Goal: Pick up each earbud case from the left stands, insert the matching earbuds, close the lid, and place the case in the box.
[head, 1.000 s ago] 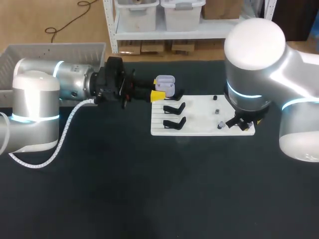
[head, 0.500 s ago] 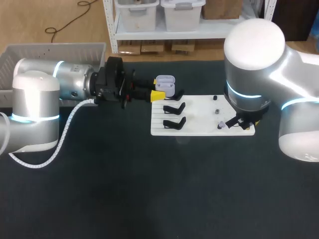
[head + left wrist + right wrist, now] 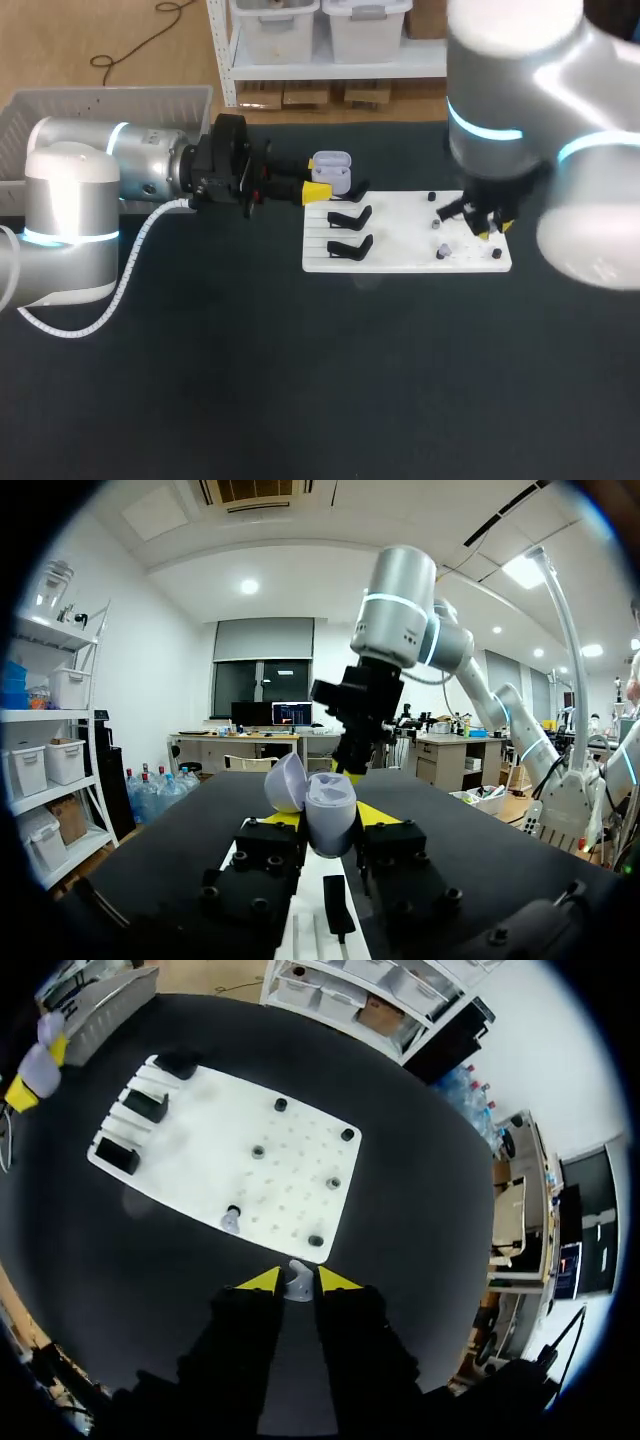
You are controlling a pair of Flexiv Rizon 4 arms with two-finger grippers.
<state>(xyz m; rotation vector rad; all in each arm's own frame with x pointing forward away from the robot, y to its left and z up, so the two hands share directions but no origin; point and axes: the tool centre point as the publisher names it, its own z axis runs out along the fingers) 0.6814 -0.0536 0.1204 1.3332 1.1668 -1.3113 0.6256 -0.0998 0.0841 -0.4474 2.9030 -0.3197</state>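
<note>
Over the right end of the white board [image 3: 400, 255], mid-frame, the right claw [image 3: 485, 228] pinches an earbud [image 3: 297, 1282] by its tips, which may twist or drop short of the open case [image 3: 332, 170] clamped in the left claw [image 3: 330, 825], upper centre.

Head, right wrist overhead; left level; board [image 3: 400, 240] shared.

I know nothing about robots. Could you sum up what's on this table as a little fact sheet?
Left gripper: shut on the lilac earbud case, lid open
Right gripper: shut on a small white earbud, above the white board's right end
White board: three black stands at its left end, none holding a case; a second earbud stands on it
Box: pale crate off the table's far left corner
</note>
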